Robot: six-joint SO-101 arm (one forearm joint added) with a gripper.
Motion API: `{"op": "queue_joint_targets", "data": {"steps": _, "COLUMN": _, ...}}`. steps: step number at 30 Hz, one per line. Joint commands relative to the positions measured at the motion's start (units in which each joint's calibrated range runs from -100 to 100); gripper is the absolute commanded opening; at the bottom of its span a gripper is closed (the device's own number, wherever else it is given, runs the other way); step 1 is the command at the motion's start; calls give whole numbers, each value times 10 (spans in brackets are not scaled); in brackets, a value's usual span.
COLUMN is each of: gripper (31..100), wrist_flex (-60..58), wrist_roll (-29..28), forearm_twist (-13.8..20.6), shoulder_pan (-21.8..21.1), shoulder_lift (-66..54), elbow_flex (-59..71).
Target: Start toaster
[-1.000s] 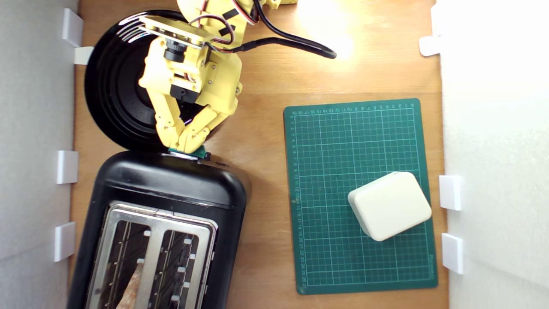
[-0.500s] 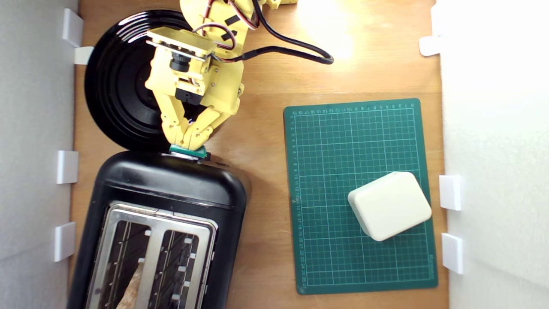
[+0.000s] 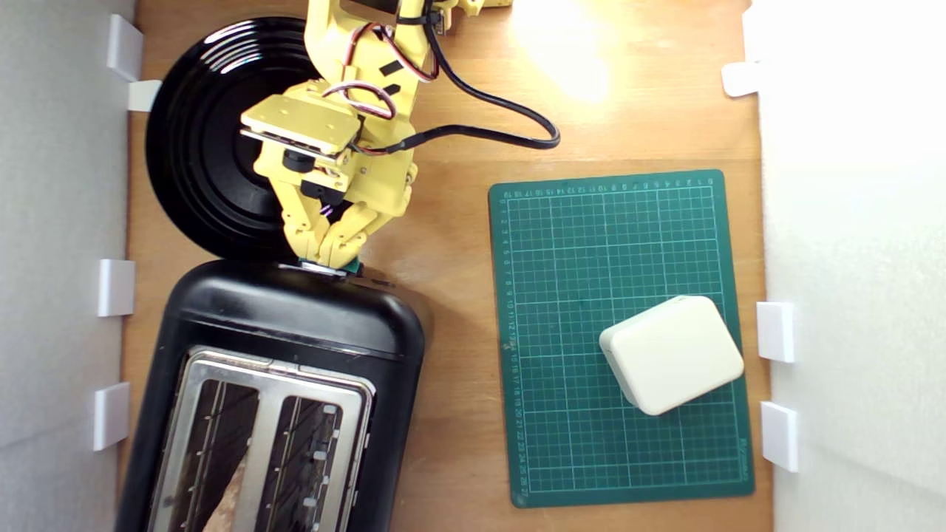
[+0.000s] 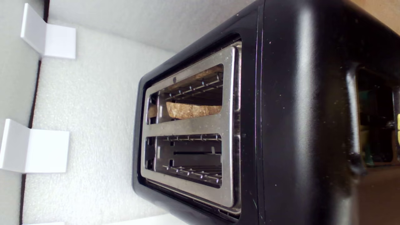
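Note:
The glossy black toaster [image 3: 295, 318] lies at the lower left of the exterior view, with its silver top plate and two slots facing the camera. A slice of bread [image 3: 235, 491] sits low in the slot on that view's left. My yellow gripper [image 3: 327, 260] is shut, its tips together on the toaster's end, right over the teal lever [image 3: 352, 266], of which only a sliver shows. The wrist view looks along the toaster [image 4: 297, 109] and shows the bread [image 4: 190, 110] deep in one slot. My fingers barely enter that view.
A round black ribbed plate [image 3: 192, 148] lies under my arm, just behind the toaster. A green cutting mat [image 3: 591, 244] with a cream box [image 3: 671, 353] on it is to the exterior view's right. White brackets [image 3: 116, 287] line the foam walls. A black cable [image 3: 480, 133] trails over the wood.
My gripper has dropped lower and closer over the lever, which is now mostly covered. The bread and the slot guides have sunk deeper into the toaster.

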Motion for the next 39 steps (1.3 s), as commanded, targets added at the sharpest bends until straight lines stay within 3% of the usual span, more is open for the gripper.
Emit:
{"op": "queue_joint_targets", "data": {"steps": 1, "gripper": 313, "wrist_flex": -13, "wrist_roll": -3, "forearm_twist": -7, "shoulder_pan": -2, "shoulder_lift": 22, "elbow_flex": -21}}
{"op": "queue_joint_targets", "data": {"steps": 10, "gripper": 313, "wrist_flex": -13, "wrist_roll": -4, "forearm_twist": -8, "shoulder_pan": -1, "shoulder_lift": 34, "elbow_flex": 5}}
{"op": "queue_joint_targets", "data": {"steps": 14, "gripper": 313, "wrist_flex": -69, "wrist_roll": 0, "forearm_twist": -33, "shoulder_pan": -1, "shoulder_lift": 33, "elbow_flex": 63}}
{"op": "queue_joint_targets", "data": {"steps": 26, "gripper": 313, "wrist_flex": -170, "wrist_roll": -1, "forearm_twist": -32, "shoulder_pan": -1, "shoulder_lift": 38, "elbow_flex": 208}}
{"op": "queue_joint_targets", "data": {"steps": 39, "gripper": 313, "wrist_flex": -226, "wrist_roll": -20, "forearm_twist": -32, "shoulder_pan": 9, "shoulder_lift": 151, "elbow_flex": 245}}
